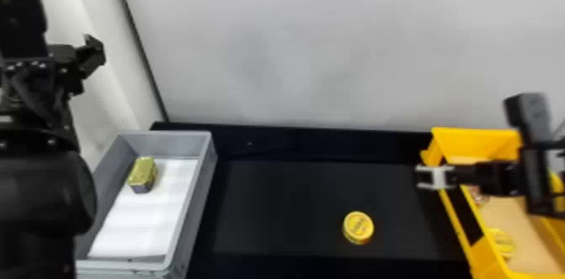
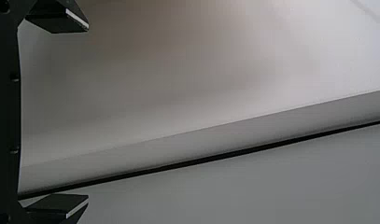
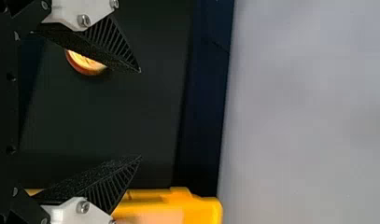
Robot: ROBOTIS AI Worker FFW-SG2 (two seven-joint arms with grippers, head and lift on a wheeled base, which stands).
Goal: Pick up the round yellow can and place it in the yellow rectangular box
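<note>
Where the round yellow can [image 1: 358, 227] lies: on the black table [image 1: 286, 198], count 1, between the two boxes, nearer the yellow one, flat side up; in the right wrist view it shows partly behind a finger.
Yellow rectangular box [image 1: 487, 261]: count 1, at the table's right, pale tan base.
Contents, yellow box: at least 2 round items, namely 1 yellow tin [image 1: 502, 242] near the left wall and 1 reddish disc [image 1: 478, 195] farther back, partly covered by the arm; exact total cannot be told.
Grey box [image 1: 195, 211]: count 1, at the table's left.
Contents, grey box: 1 white sheet [image 1: 147, 215] on the base, plus 1 gold-topped block [image 1: 143, 173] toward the far left.
Right gripper [image 1: 483, 178]: count 1, over the yellow box's left wall; jaws spread, 2 ribbed black fingers [image 3: 108, 186] well apart.
Left gripper [image 1: 86, 59]: count 1, raised at the head view's left, beyond the grey box's left side; jaws spread wide, 2 fingers [image 2: 59, 18].
Pale wall [image 1: 315, 47]: behind the table.
</note>
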